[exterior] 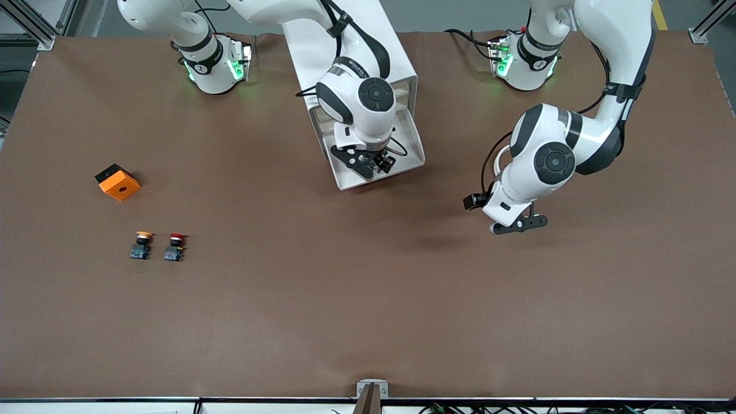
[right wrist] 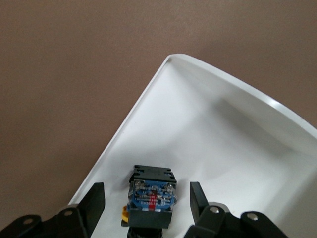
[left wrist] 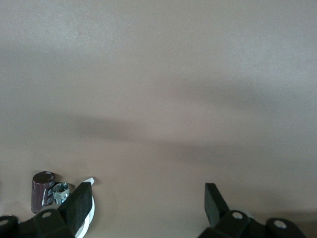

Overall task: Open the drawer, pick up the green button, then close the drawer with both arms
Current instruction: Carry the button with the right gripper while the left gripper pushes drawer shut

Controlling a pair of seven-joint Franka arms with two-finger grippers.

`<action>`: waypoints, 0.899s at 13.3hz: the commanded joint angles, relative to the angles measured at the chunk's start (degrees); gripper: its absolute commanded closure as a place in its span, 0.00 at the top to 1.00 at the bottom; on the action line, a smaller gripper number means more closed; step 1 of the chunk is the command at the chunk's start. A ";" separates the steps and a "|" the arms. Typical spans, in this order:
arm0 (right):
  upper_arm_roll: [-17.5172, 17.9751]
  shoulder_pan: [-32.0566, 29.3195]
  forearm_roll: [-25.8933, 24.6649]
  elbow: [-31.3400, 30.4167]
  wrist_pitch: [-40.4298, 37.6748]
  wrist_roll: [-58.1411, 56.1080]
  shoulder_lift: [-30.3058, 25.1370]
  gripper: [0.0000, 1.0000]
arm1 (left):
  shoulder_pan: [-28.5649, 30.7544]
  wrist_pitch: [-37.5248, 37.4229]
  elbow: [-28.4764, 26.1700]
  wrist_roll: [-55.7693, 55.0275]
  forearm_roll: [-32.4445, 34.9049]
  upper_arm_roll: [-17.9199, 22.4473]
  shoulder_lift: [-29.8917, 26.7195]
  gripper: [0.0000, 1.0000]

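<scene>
2 parted fingers of the right gripper (right wrist: 146,201) are shown astride the button (right wrist: 151,194) in the open drawer (right wrist: 208,144), judged light, rigid, best pinched across its flat body sides, while the open left gripper (exterior: 520,224) waits over table with a few small items.

button (right wrist: 150,198) lies in drawer (right wrist: 208,129)

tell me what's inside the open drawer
One button lies in the drawer, base end showing, between the right gripper's open fingers, which don't yet touch it. Its cap is hidden, so its colour can't be told. The rest of the tray shown is bare.
</scene>
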 commanded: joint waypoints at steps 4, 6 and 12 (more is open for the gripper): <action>-0.66 1.29 -0.49 1.43 0.14 1.24 1.65 0.70 | -1.01 -0.08 0.84 -1.40 -0.72 -0.23 1.56 1.00; -0.66 1.29 -0.22 1.43 0.14 1.24 1.65 0.48 | -1.18 0.88 1.19 -2.36 -3.07 -1.01 2.88 1.00; -0.66 0.42 0.22 3.71 -0.65 0.80 1.56 0.00 | -3.90 1.77 4.26 -7.97 -4.23 -1.28 5.96 1.00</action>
